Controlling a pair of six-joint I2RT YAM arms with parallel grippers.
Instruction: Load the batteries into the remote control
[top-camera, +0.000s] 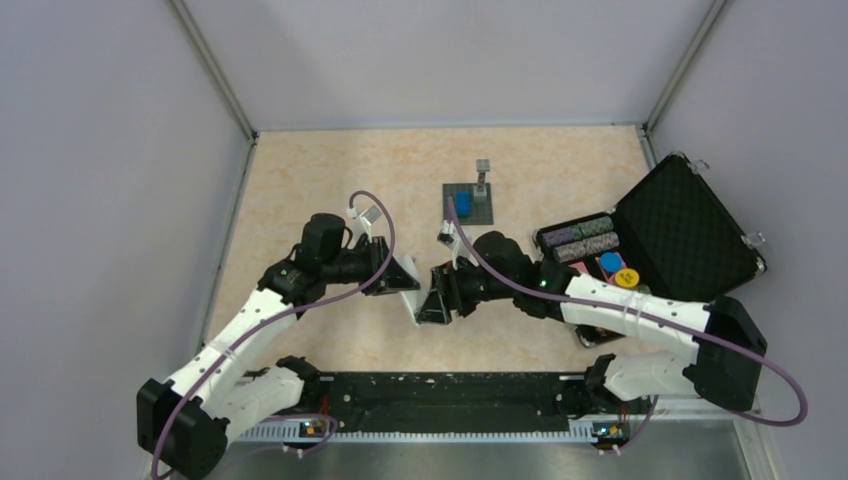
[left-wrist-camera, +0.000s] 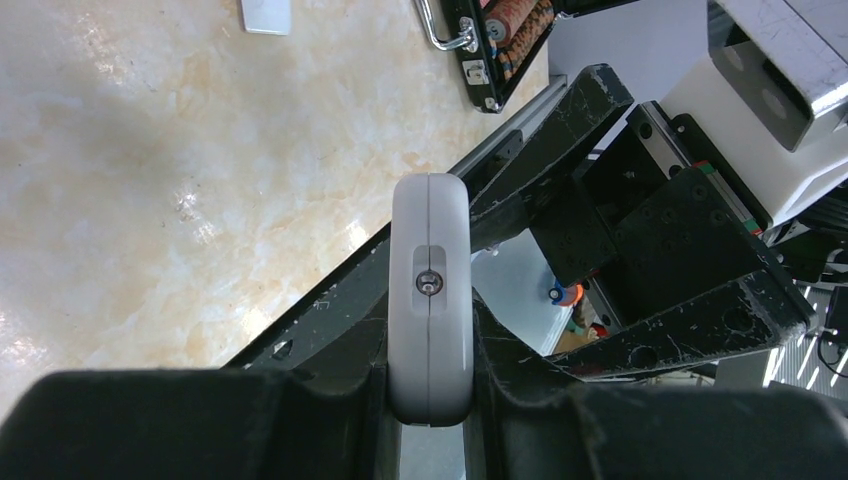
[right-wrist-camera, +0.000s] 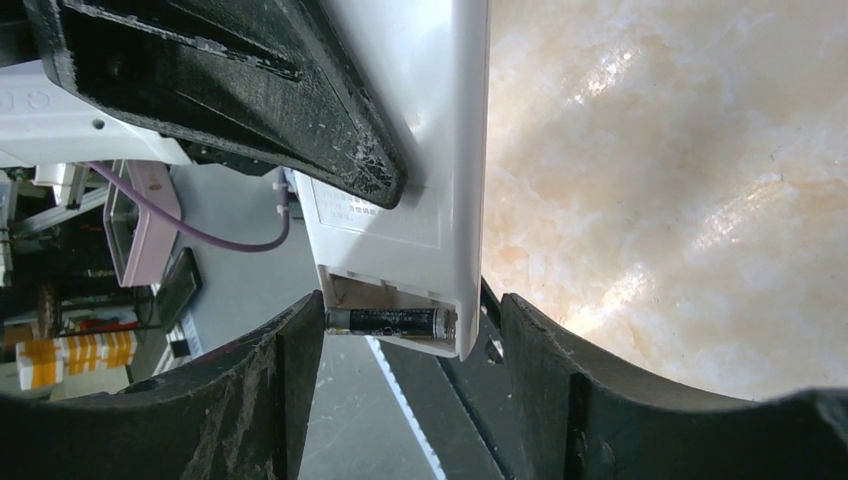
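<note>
My left gripper (left-wrist-camera: 430, 365) is shut on the white remote control (left-wrist-camera: 430, 290) and holds it edge-up above the table. In the top view the remote control (top-camera: 411, 298) hangs between the two grippers near the table's middle. Its open back end (right-wrist-camera: 400, 150) faces my right wrist camera. One dark battery (right-wrist-camera: 390, 321) lies across the open compartment. My right gripper (right-wrist-camera: 405, 345) straddles that end with its jaws apart. Its left finger (right-wrist-camera: 290, 360) touches the battery's tip, and its right finger (right-wrist-camera: 540, 360) stands a little off the remote's edge. My right gripper (top-camera: 438, 300) meets the remote from the right.
A grey square plate with a blue block (top-camera: 470, 205) lies behind the grippers. An open black case (top-camera: 685, 225) with poker chips (top-camera: 585, 240) stands at the right. A small white piece (top-camera: 445, 237) lies on the table near the plate. Walls close in the left, back and right.
</note>
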